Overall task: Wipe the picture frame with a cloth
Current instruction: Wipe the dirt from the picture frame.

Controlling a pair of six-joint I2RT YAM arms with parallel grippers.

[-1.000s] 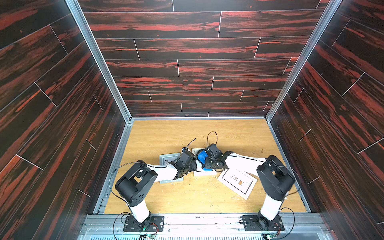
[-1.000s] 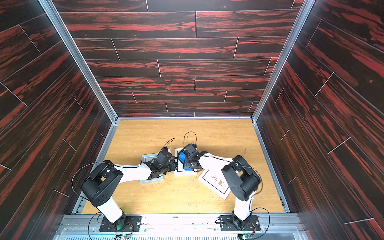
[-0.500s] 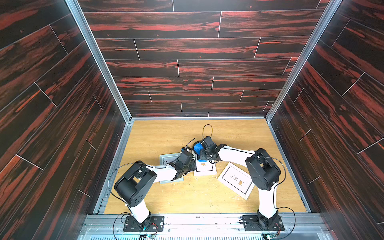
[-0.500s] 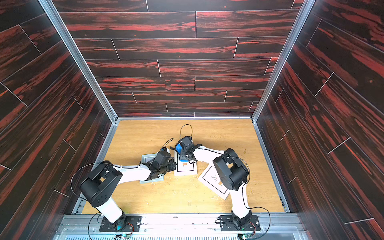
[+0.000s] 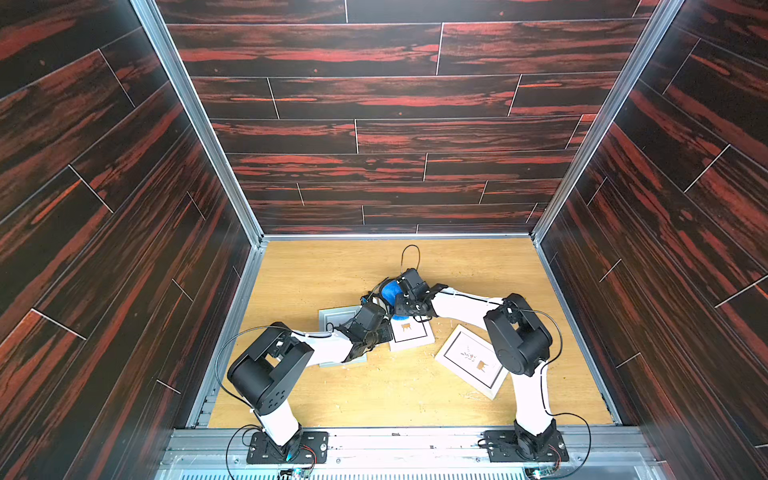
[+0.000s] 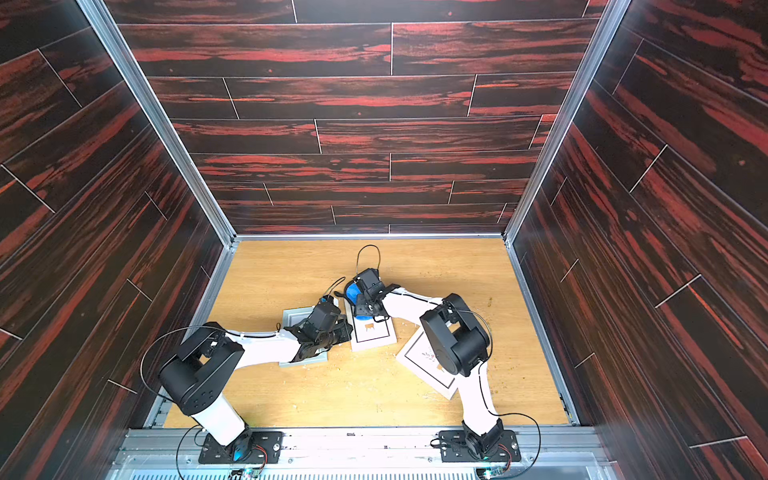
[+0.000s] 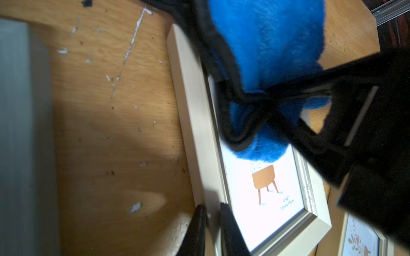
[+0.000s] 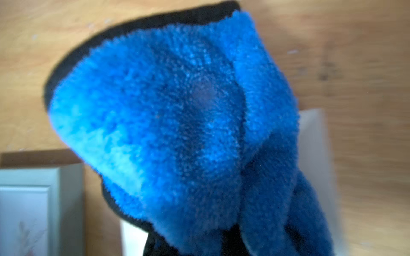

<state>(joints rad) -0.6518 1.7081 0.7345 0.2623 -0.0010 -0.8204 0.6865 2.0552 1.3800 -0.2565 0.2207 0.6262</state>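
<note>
As left jaws pinch the picture frame [image 7: 199,124] and right jaws clamp the cloth [image 7: 266,44], hard strokes could wrench the frame loose.

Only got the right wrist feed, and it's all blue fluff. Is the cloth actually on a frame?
Observer: Yes. The left wrist view shows the cloth bunched on the middle frame, just above its stool print.
Operator: Frame pinned?
Observer: The left gripper pinches its side rail.
Operator: Who holds the cloth?
Observer: The right gripper, shut on its black-trimmed edge.
</note>
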